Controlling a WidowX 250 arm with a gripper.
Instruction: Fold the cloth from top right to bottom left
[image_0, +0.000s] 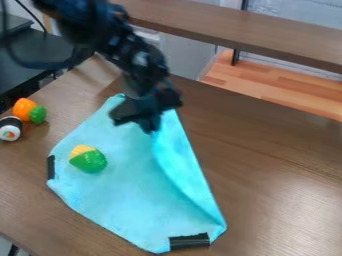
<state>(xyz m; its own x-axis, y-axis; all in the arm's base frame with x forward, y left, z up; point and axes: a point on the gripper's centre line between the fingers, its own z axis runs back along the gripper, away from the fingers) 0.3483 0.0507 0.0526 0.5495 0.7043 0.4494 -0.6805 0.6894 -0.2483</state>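
The black claw (137, 124) hung over the top of a light-blue cloth (120, 190), too blurred to tell whether it was gripping. The cloth's right side was folded inward; a yellow-and-green toy (88, 159) sat left of the fold, on the cloth.

So my setup's one fixed cam, perched above the near side of the brown table (280, 200) and aimed down at a slant toward the far side, where my arm (123, 45) comes in from the upper left. It's kinda turned relative to the table, so the far edge runs diagonally, dropping to the right. Pretty close too: the blue cloth (120, 200) fits whole and takes up a big chunk, with the wooden shelf (260, 35) cut off beyond.
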